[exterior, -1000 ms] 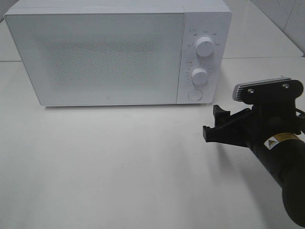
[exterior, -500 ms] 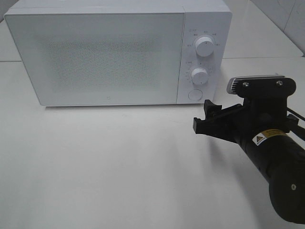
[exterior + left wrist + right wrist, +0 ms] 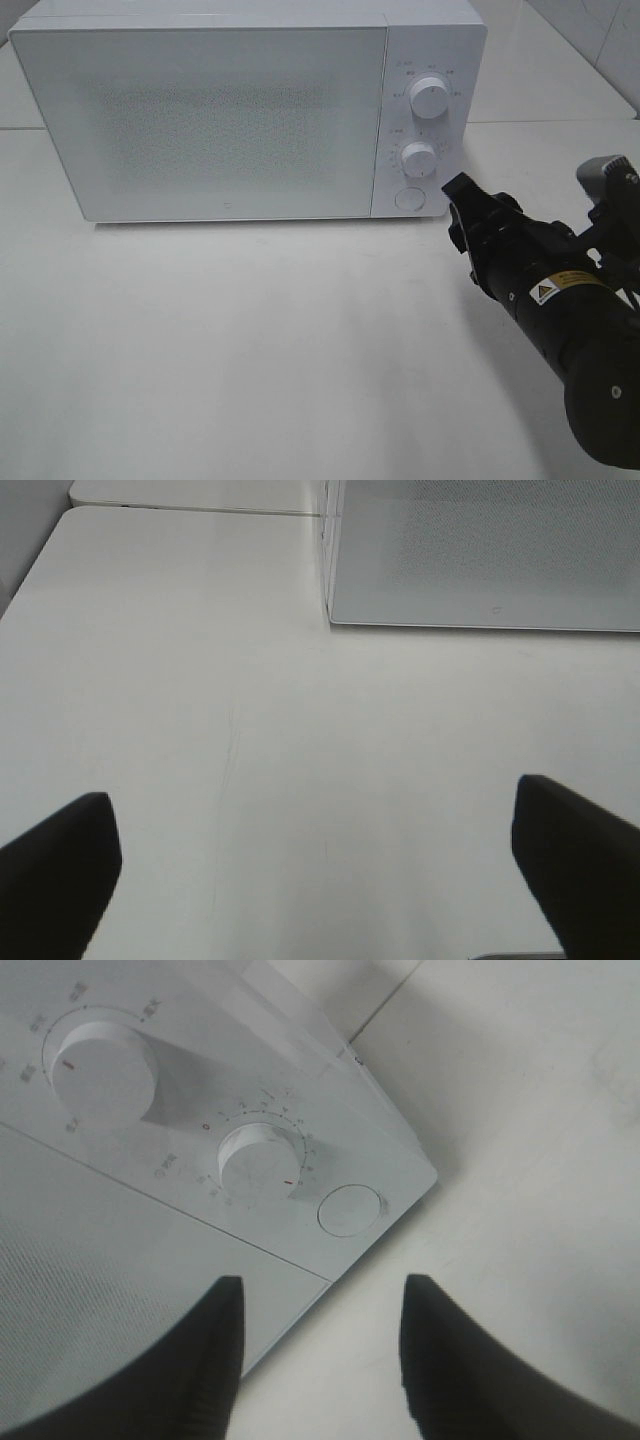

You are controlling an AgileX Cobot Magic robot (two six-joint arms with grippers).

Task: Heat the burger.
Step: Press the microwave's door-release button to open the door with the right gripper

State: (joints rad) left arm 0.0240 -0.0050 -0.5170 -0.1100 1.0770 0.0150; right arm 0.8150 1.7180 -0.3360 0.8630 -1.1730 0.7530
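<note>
Staged kitchen test bench: white microwave [image 3: 230, 110] on a plain white table [image 3: 250, 340] beside a tiled wall [image 3: 605, 30].

White microwave [image 3: 230, 40], door [image 3: 215, 120] finely speckled with grey dots. White knobs [image 3: 100, 1072] and button [image 3: 350, 1210], thin red marker lines, grey printed scales. Off-white counter [image 3: 250, 350]. Black right claw [image 3: 320, 1295] and arm [image 3: 590, 370], yellow-and-white warning label [image 3: 557, 290]. Black left claw [image 3: 310, 805].

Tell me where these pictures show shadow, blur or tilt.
Exterior high view: the white box-shaped microwave oven casts a shadow on the pale table. Left wrist view: the dark jaws are blurred. Right wrist view: the picture is tilted; the upper white round knob throws a shadow.
</note>
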